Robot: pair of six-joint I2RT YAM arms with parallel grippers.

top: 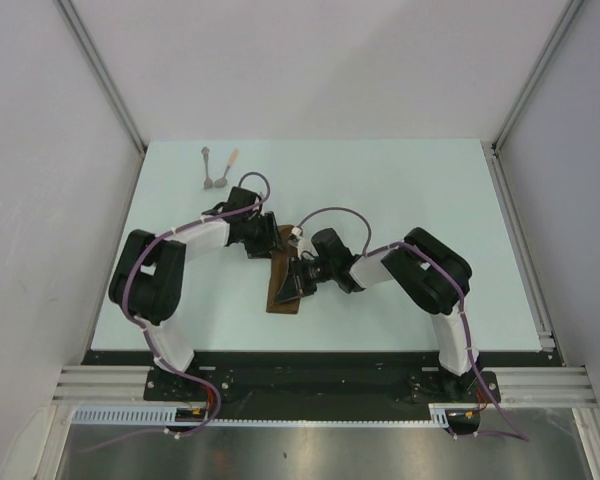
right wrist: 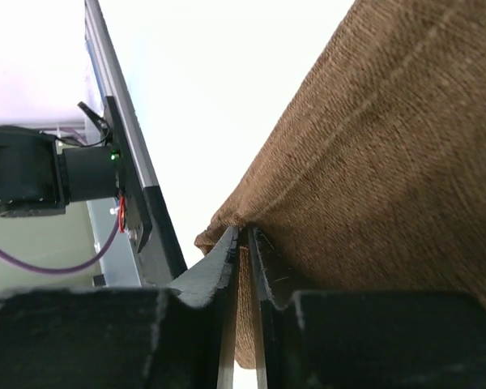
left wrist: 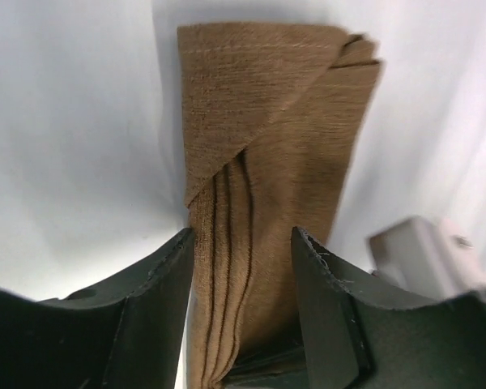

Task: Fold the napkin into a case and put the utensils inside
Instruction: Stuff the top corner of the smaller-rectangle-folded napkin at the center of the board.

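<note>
Spanning most of the overhead view, the pale table is seen with both arms bent inward over its middle, so that the two wrists are brought together above one thing. That thing is the napkin, which is laid near the centre of the table as a long, narrow strip pointing away from the arm bases. In the left wrist view a diagonal flap is seen folded over one end (the pleats below it suggest that several layers are stacked). The folding is judged to be largely done, while the filling step is not yet begun.

The left gripper is held with its jaws parted, one on each side of the strip, and the cloth runs between them unsqueezed. It is placed so, it is supposed, that the fold can be let go without being dragged. The right gripper is closed to a thin slit on an edge of the napkin, with a layer of cloth pinched between its fingers, probably to stop the strip from springing open.

The utensils are laid side by side at the far left of the table, well apart from the napkin, where they can be fetched once the pouch is finished.
</note>
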